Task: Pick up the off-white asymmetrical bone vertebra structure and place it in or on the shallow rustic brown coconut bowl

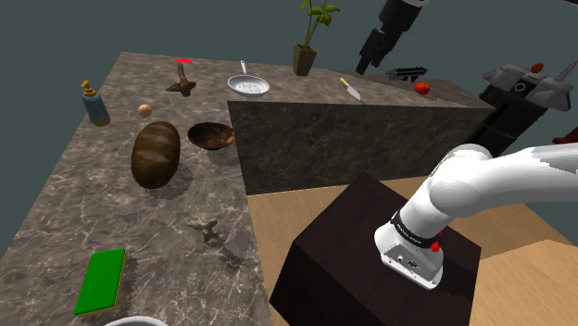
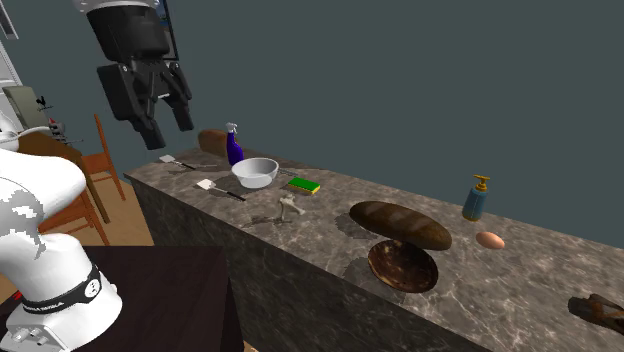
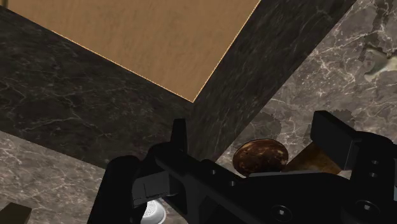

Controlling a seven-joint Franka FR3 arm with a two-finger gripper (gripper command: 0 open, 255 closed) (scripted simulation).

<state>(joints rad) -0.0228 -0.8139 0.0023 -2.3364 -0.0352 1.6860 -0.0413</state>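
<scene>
The vertebra [image 1: 206,227] lies on the bench [image 1: 56,208], close to its edge on the shoulder view's right. It sits between the green sponge [image 1: 102,278], nearer the camera, and the brown loaf [image 1: 156,153], farther off, and touches neither. Expect it to be light, stiff and hard, with spurs sticking out unevenly. If you pinch a spur it may pivot, so take it across the thicker middle body. The thin tips look brittle, so squeeze gently. The coconut bowl [image 1: 211,136] sits just right of the loaf in that view and is shallow, so a low drop should do. Your claw [image 1: 363,65] hangs high above the bench, released, fingers apart and holding nothing, well apart from the vertebra.
</scene>
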